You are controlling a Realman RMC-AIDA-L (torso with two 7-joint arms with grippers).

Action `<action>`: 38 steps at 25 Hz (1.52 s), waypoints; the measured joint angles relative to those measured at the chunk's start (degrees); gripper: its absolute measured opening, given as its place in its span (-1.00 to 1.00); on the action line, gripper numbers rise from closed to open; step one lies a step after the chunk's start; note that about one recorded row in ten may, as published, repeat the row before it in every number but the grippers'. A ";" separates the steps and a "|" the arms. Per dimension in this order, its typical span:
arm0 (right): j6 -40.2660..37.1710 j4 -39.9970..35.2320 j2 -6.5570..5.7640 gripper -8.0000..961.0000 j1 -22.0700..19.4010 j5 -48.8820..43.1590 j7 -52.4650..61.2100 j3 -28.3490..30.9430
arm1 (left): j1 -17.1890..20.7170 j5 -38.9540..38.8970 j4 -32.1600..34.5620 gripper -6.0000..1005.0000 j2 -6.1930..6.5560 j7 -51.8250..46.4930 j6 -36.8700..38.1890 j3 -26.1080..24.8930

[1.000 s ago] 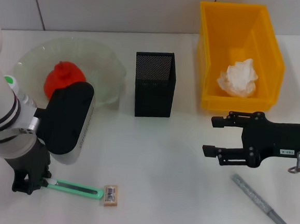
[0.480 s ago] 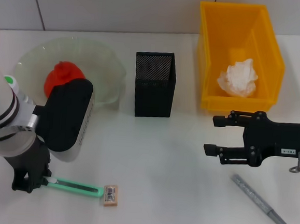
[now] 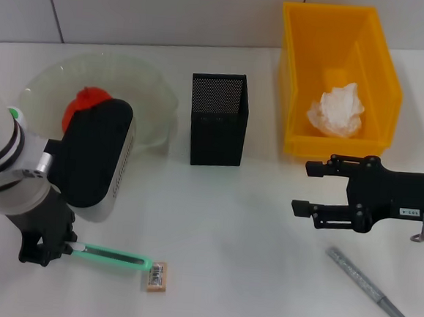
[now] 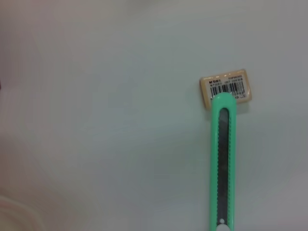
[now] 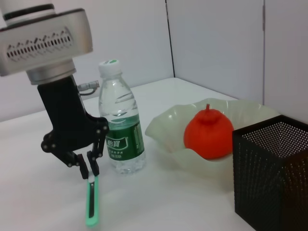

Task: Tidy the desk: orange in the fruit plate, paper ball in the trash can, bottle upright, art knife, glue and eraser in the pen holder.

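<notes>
My left gripper (image 3: 62, 248) is shut on the white-tipped end of the mint-green art knife (image 3: 114, 256), which slopes down toward the tan eraser (image 3: 157, 277). The right wrist view shows that gripper (image 5: 89, 167) pinching the art knife (image 5: 91, 202) beside the upright bottle (image 5: 120, 125). The orange (image 3: 83, 103) lies in the fruit plate (image 3: 153, 88). The paper ball (image 3: 338, 110) rests in the yellow trash can (image 3: 295, 77). My right gripper (image 3: 303, 188) is open and empty, with the grey glue (image 3: 366, 284) lying on the table near it. The black pen holder (image 3: 217, 122) stands mid-table.
In the left wrist view the art knife (image 4: 223, 159) ends just over the eraser (image 4: 226, 89). The pen holder (image 5: 269, 178) stands close to the fruit plate (image 5: 163, 126) holding the orange (image 5: 209, 131). My left arm hides the bottle in the head view.
My left gripper has risen slightly with the art knife; the knife now hangs above its shadow, its free end near the eraser. The right gripper drifted slightly right.
</notes>
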 joint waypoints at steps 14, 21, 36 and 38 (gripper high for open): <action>0.14 0.07 0.00 0.59 -0.14 0.00 -0.14 0.56 | 0.81 -2.69 9.35 -0.79 0.09 -1.96 5.47 -1.17; 0.16 0.04 0.00 0.59 -0.12 0.00 -0.64 1.27 | 1.32 -6.71 15.40 -0.79 0.19 -3.89 8.76 -2.83; -0.05 0.17 0.00 0.59 -0.54 0.09 -1.50 1.47 | 0.72 -19.07 22.08 -0.79 0.38 -6.32 10.64 -15.09; -0.04 0.17 0.00 0.59 -0.54 0.10 -1.54 1.50 | 0.68 -20.99 22.21 -0.79 0.41 -6.60 10.46 -17.30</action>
